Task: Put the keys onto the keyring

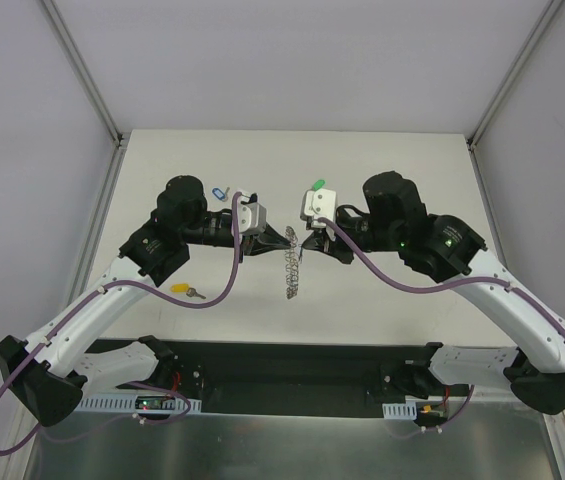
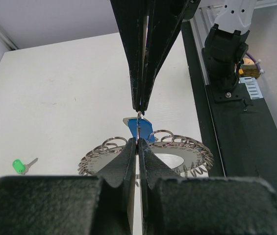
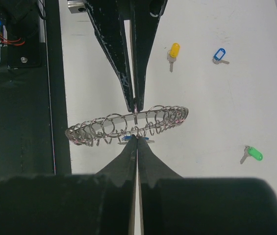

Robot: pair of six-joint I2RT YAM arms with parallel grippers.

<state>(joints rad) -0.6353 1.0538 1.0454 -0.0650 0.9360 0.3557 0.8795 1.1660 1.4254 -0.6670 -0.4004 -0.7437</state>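
Yellow key (image 1: 182,290) on table (image 1: 412,300), well left of keyring (image 1: 290,270). Pale-blue key (image 1: 219,190) left of keyring, farther back. My left pincer (image 2: 137,143) pinching keyring at upper edge, keyring hanging edge-on off table. My right pincer (image 3: 137,138) pinching blue key (image 2: 140,128), key touching keyring's upper edge. Green key (image 1: 315,185) behind keyring, slightly right.

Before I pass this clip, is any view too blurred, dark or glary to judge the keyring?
Top external: even, soft light, no glare, but the keyring is small and edge-on. Left wrist: the near body of the left gripper is a dark blur at the bottom; its loops and the blue key look sharp. Right wrist: the right gripper blurs likewise, loops crisp.
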